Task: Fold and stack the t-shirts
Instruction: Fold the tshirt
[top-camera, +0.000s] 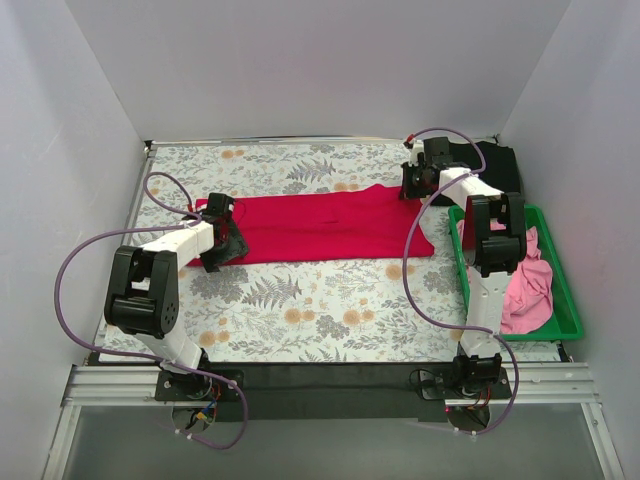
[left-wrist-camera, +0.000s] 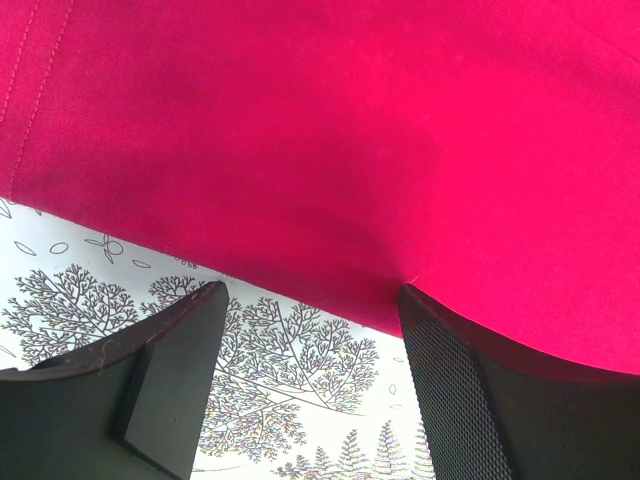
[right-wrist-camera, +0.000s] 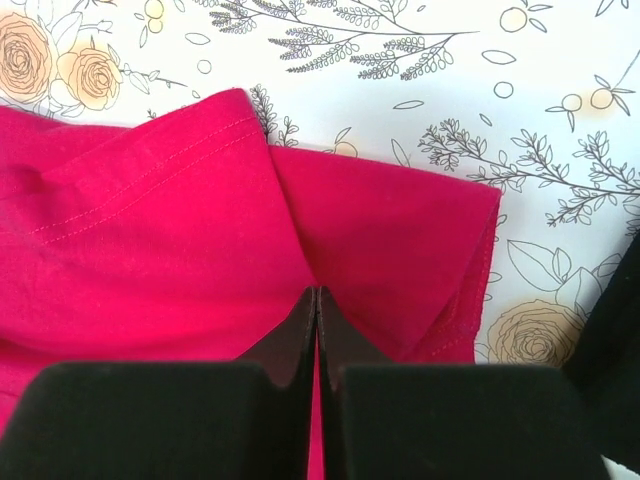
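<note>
A crimson red t-shirt (top-camera: 320, 228) lies as a long band across the floral tablecloth (top-camera: 300, 310). My left gripper (top-camera: 230, 242) is open at the shirt's left end. In the left wrist view its fingers (left-wrist-camera: 180, 350) straddle the near hem of the red cloth (left-wrist-camera: 350, 140) with bare tablecloth between them. My right gripper (top-camera: 412, 185) is shut at the shirt's far right corner. In the right wrist view its tips (right-wrist-camera: 317, 292) pinch a pucker of red cloth (right-wrist-camera: 150, 230) beside a sleeve hem. A black t-shirt (top-camera: 497, 165) lies at the back right. Pink t-shirts (top-camera: 530, 285) fill the bin.
A green plastic bin (top-camera: 573, 310) stands along the right edge of the table, under the right arm. White walls close in the back and both sides. The black cloth's edge (right-wrist-camera: 612, 340) shows just right of the right gripper.
</note>
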